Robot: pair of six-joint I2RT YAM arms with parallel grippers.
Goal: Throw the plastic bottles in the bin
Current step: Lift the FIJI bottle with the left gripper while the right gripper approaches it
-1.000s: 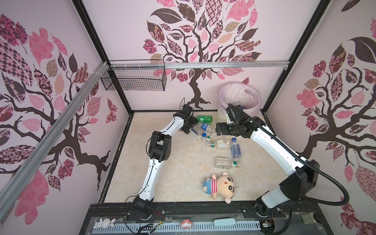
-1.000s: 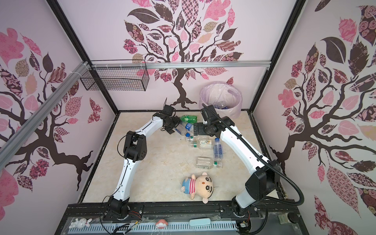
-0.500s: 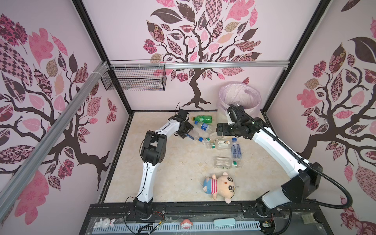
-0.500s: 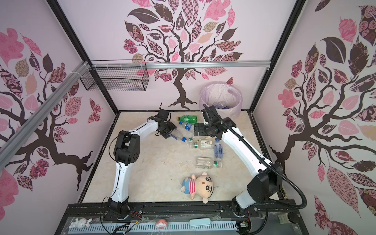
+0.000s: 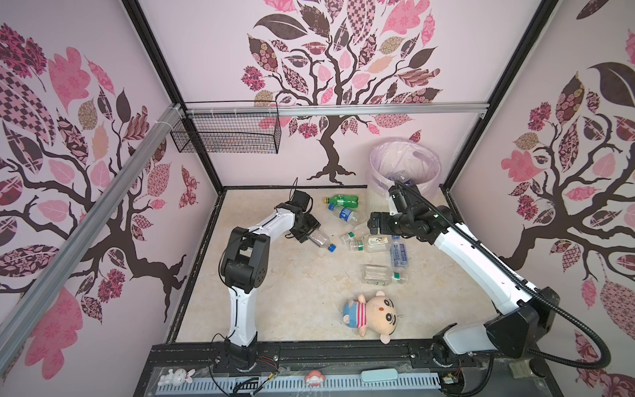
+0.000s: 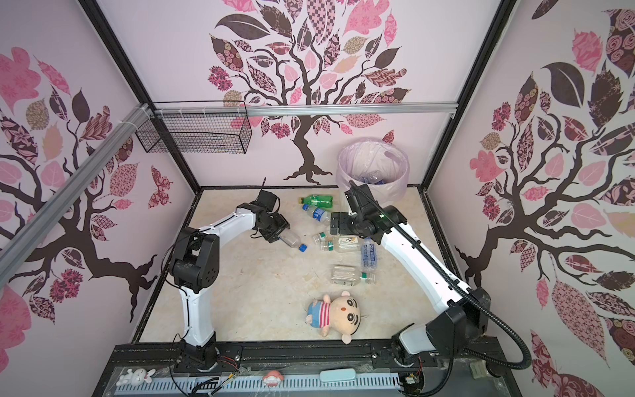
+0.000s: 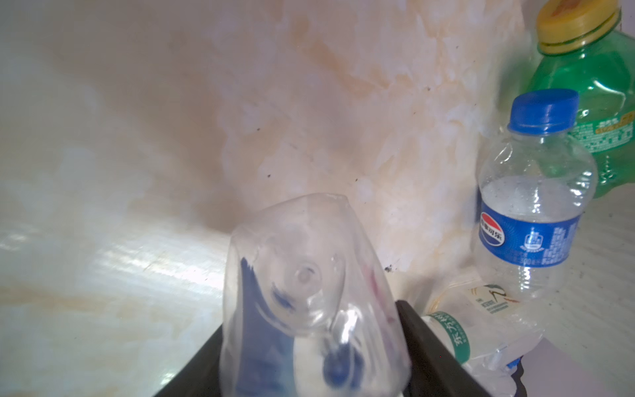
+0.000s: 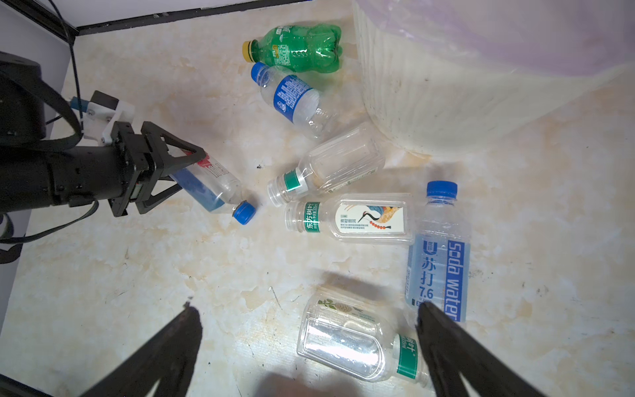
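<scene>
two white robot arms reached over a beige marbled floor (image 5: 292, 295) inside a booth with pink tree-patterned walls.

the left gripper (image 5: 311, 229) was clamped on the body of a clear plastic bottle with a blue cap (image 5: 322, 241). the bottle slanted down with its cap toward the floor. whether the cap touched the floor could not be told. in the left wrist view the bottle's base (image 7: 305, 285) filled the lower middle, between dark fingers (image 7: 426, 367).

the right gripper (image 5: 376, 221) hung above the floor near the foot of the bin, its jaws spread wide and holding nothing. in the right wrist view its two dark fingers (image 8: 165, 343) framed the scattered bottles below.

the round cream-white ribbed plastic bin lined with a pale pink bag (image 5: 376, 197) stood in the far right corner. a few clear bottles (image 5: 400, 176) lay inside it.

six more bottles lay on their sides on the floor:
- a green plastic bottle with a yellow cap (image 5: 342, 199) lay nearest the back wall, just beside the bin.
- a clear bottle with a blue label and blue cap (image 5: 345, 213) lay just beside the green one.
- a clear uncapped bottle with a green neck band (image 8: 330, 168) lay close to the bin's base.
- a flat clear bottle with a bird label (image 5: 371, 244) lay next to it.
- a pale blue soda water bottle (image 5: 398, 252) lay with its cap end touching the bird-label bottle.
- a clear bottle with a green cap band (image 5: 385, 275) lay apart from them, nearer the front.

a plush doll in a striped shirt (image 5: 371, 314) lay near the front edge. a black wire mesh basket (image 5: 226, 137) hung on the back wall at the left.
</scene>
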